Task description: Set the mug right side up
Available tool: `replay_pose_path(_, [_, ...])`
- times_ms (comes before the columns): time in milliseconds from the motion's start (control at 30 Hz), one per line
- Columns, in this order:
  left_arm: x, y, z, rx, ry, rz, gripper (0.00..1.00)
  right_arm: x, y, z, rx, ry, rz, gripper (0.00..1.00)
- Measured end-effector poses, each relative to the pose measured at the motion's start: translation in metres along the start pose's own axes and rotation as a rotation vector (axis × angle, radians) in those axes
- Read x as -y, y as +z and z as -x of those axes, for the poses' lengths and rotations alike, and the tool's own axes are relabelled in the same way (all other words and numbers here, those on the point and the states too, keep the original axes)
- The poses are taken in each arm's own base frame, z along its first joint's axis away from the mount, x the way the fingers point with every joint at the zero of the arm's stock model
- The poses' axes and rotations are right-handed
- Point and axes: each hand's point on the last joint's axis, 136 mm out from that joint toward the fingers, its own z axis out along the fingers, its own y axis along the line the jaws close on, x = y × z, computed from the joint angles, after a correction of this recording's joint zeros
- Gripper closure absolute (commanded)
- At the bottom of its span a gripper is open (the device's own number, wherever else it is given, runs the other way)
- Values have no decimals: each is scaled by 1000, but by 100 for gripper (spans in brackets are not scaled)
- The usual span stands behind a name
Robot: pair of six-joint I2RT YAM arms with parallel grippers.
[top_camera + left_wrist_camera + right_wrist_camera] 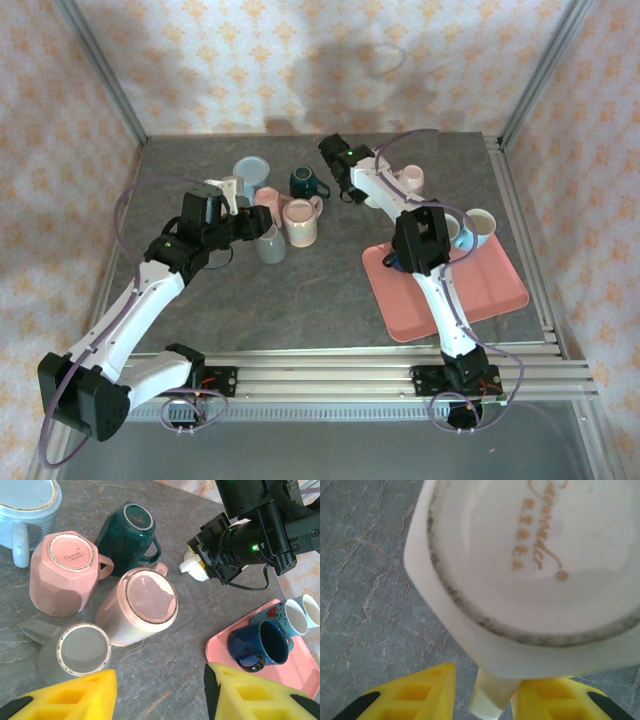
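Observation:
A cream-white mug (520, 555) stands upside down on the grey table, its stamped base facing up. Its handle (492, 700) lies between the yellow fingers of my right gripper (485, 680). The right finger touches the handle, while a gap remains at the left finger, so the jaws stand open around it. From above, the right gripper (362, 190) points down at the back middle of the table. My left gripper (160, 695) is open over bare table, with nothing between its fingers, just in front of the mug cluster.
Several upside-down mugs cluster at the back left: light blue (25, 510), dark green (127, 535), pink (60, 572), pink-white (140, 607) and grey (75, 652). A pink tray (470, 300) on the right holds upright mugs, among them a dark blue one (257, 645).

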Motion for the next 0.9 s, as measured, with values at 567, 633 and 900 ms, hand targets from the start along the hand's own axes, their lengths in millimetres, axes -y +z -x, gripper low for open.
replay_pose_path(567, [-2,0,-3,-13,4,7,50,2,15,-8,6,-9,-20,96])
replay_pose_path(633, [-2,0,-3,-13,3,7,50,2,14,-8,10,-15,-20,100])
replay_pose_path(900, [-1,-2,-3,-16,-37,8,50,14,-3,-17,3,-104,-31,100])
